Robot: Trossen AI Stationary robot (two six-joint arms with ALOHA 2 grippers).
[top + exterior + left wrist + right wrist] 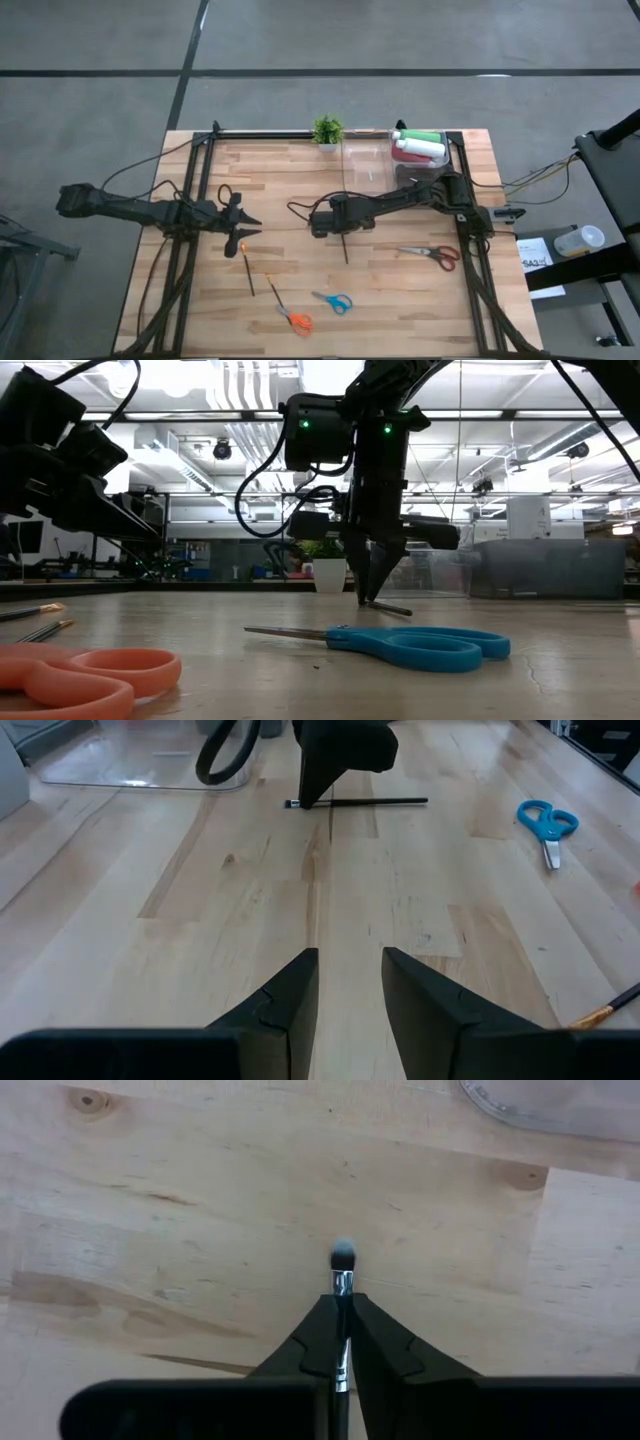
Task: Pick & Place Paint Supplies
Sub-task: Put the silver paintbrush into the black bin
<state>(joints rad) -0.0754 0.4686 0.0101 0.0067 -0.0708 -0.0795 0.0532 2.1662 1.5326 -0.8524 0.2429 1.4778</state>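
Black-handled brush [342, 1280] pinched between closed right gripper [341, 1342] fingers, bristle tip projecting past fingertips, low over wooden counter [400, 300]; grip near ferrule judged for carry to clear bin [375, 160] holding bottles [420, 146]. Left gripper [350, 982] idle, fingers parted, empty.

- Bare desk [280, 180] lies between the left claw [243, 217] and the right claw [322, 222], which is clamped on a brush [345, 245] at mid-desk.
- A clear bin [370, 160] with bottles [420, 146] and a plant [327, 130] block the back edge.
- Near the front, three scissors [333, 301] and two brushes [247, 268] lie scattered, with gaps between them.
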